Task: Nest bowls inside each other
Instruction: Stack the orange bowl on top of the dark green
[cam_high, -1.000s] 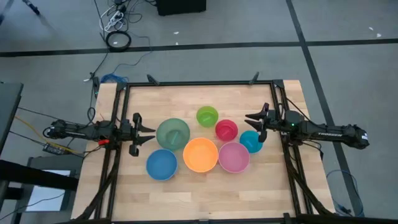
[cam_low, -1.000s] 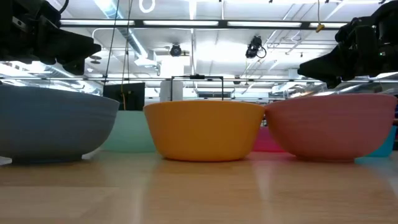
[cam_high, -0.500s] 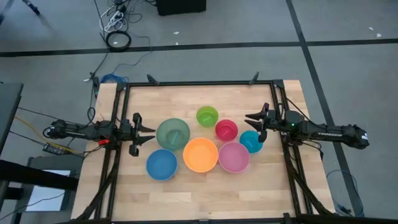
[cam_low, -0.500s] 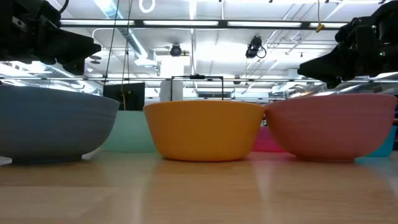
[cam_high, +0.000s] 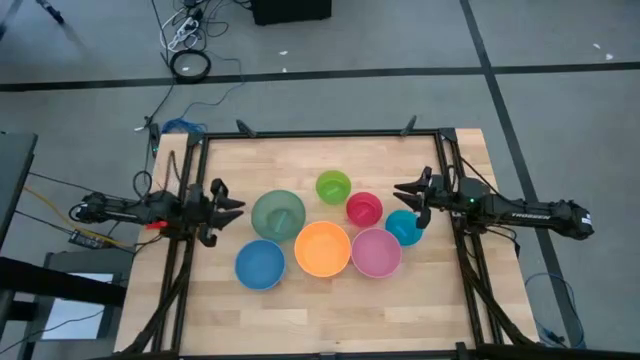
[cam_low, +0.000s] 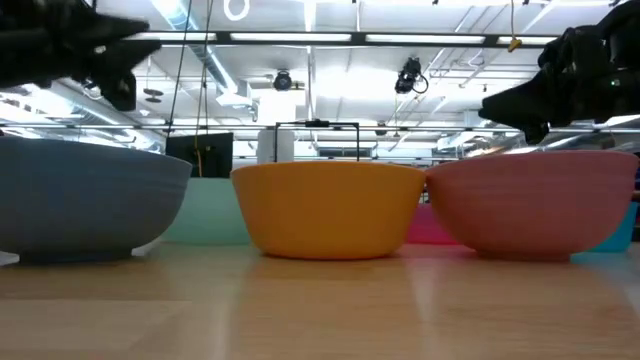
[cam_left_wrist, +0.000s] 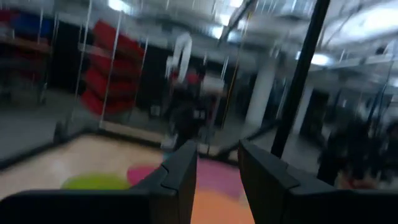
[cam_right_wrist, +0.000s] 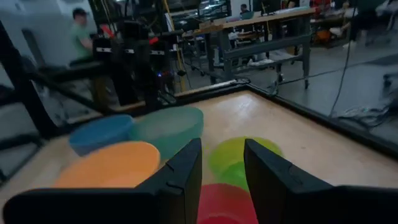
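Seven bowls stand upright and close together on the wooden table (cam_high: 330, 320): dark green (cam_high: 278, 213), lime green (cam_high: 333, 186), red (cam_high: 364, 209), teal (cam_high: 403, 229), orange (cam_high: 322, 248), pink (cam_high: 376, 251) and blue (cam_high: 260, 264). My left gripper (cam_high: 233, 207) hovers open at the table's left edge, just left of the dark green bowl, its fingers (cam_left_wrist: 180, 174) tipped upward. At the right edge my right gripper (cam_high: 404, 192) hovers open above and just beyond the teal bowl, pointing level toward the red bowl (cam_right_wrist: 224, 205). Neither holds anything.
A black frame (cam_high: 320, 133) runs around the table's edges. Bare wood lies along the far side (cam_high: 300, 155) and the near side. Cables lie on the floor beyond the table. A person (cam_right_wrist: 79, 31) sits in the room behind.
My left gripper has tipped its fingers upward, rolled about its own line and risen a little, staying beside the dark green bowl. The bowls have kept their places.
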